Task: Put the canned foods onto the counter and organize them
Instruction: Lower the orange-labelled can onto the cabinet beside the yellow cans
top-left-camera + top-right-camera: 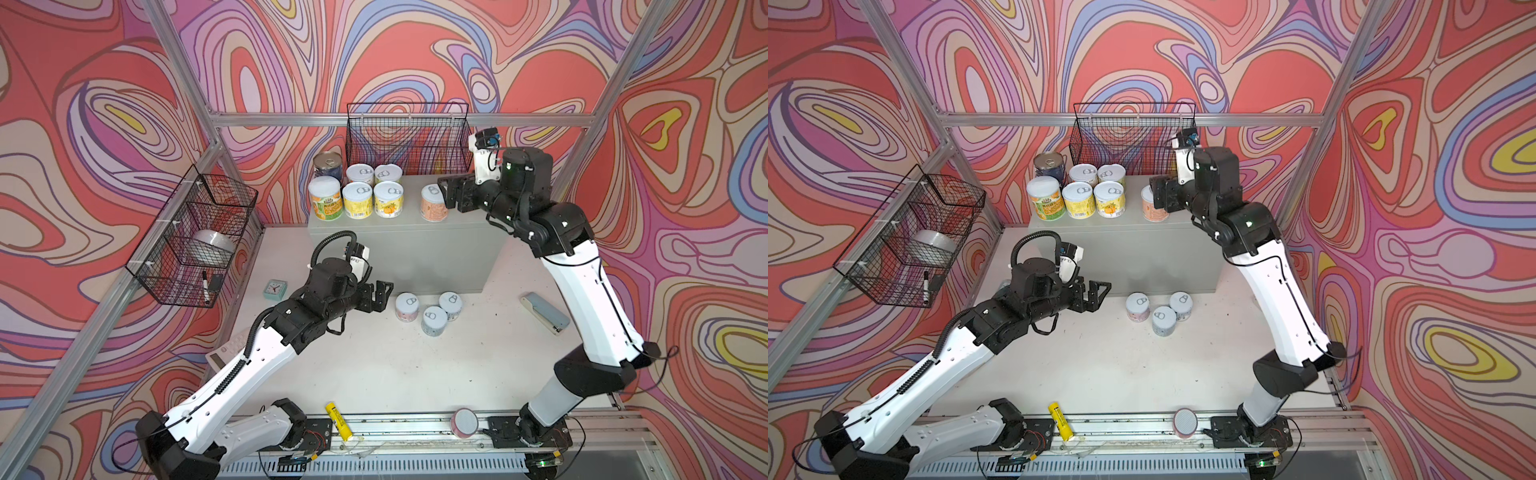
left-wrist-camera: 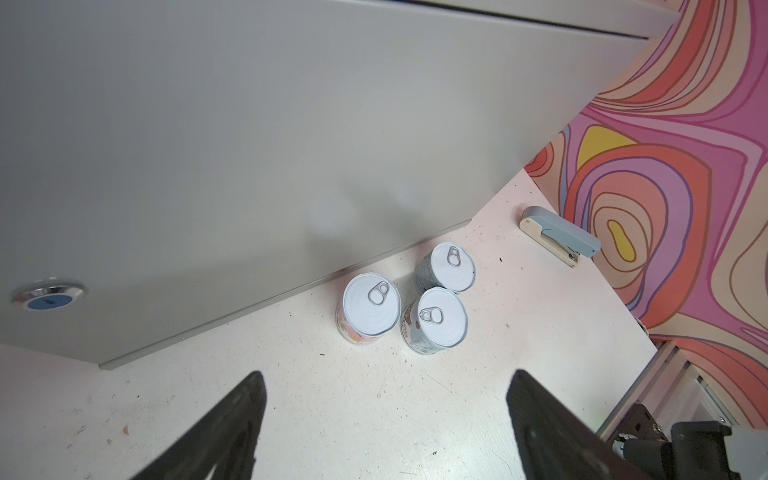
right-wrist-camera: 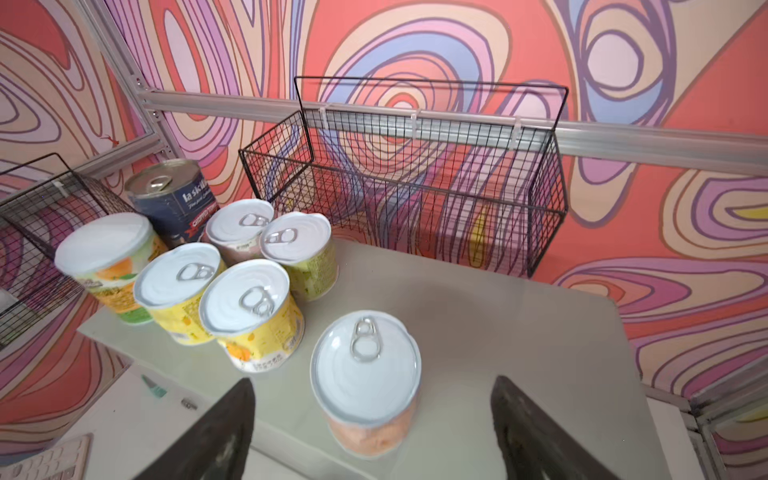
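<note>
Right gripper is sitting wide open, not clamping the orange can on the counter, while left gripper is hovering wide open near three cans on the table.

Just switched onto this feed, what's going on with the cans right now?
The job is getting cans onto the grey counter. Seven stand on it: six cans grouped at its left end, and an orange can apart from them, with the right gripper open right next to it, not gripping. Another three cans stand on the table in front of the counter. The left gripper, open and empty, points toward them.
</note>
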Robot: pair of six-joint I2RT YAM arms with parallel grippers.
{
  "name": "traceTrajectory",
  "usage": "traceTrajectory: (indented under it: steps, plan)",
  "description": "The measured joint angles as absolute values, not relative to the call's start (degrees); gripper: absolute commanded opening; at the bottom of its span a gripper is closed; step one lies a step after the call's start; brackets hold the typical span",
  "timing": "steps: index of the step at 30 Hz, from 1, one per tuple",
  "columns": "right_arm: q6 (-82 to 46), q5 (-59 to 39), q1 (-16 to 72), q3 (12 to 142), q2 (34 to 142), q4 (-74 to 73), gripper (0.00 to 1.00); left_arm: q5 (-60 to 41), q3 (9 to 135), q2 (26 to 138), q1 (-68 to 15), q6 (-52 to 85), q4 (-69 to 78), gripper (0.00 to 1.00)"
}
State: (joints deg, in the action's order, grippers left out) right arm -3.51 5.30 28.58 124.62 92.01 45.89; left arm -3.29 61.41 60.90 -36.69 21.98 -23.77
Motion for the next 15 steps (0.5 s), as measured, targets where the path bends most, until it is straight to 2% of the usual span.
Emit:
traceTrajectory:
  steps: [5, 15]
  plan:
    - [-3.8, 4.6, 28.6, 110.8, 83.2, 40.4, 0.87, -3.2, 59.4, 57.3, -36.7, 20.8, -19.3, 0.93]
    - [-4.3, 5.1, 28.6, 94.3, 77.7, 33.6, 0.81, -3.4, 61.5, 58.2, -36.7, 18.8, -13.2, 0.93]
